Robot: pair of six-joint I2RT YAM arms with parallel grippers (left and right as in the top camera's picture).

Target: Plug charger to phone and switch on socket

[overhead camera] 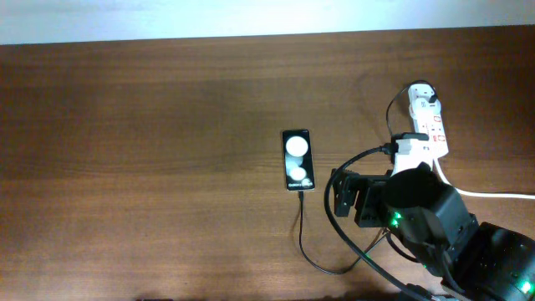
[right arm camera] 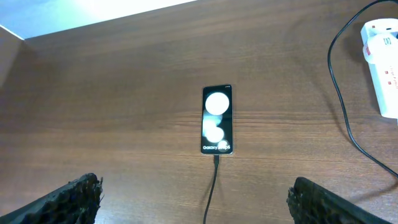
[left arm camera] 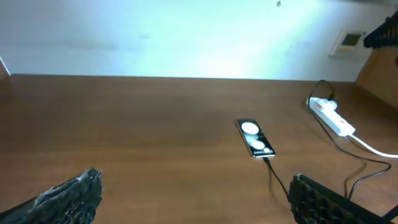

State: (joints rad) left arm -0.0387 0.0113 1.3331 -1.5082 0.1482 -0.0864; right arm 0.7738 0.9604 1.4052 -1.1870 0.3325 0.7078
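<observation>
The phone lies flat on the table, its screen lit with two white round spots. It also shows in the right wrist view and the left wrist view. The charger cable has its tip in the phone's near end and loops back right toward the socket, a white power strip at the far right. A white plug sits at the strip's far end. My right gripper is open and empty, high above the table, to the right of the phone. My left gripper is open and empty, well short of the phone.
The socket's thick white cord runs off to the right edge. The right arm's body covers the table near the strip's near end. A pale wall stands behind the table's far edge.
</observation>
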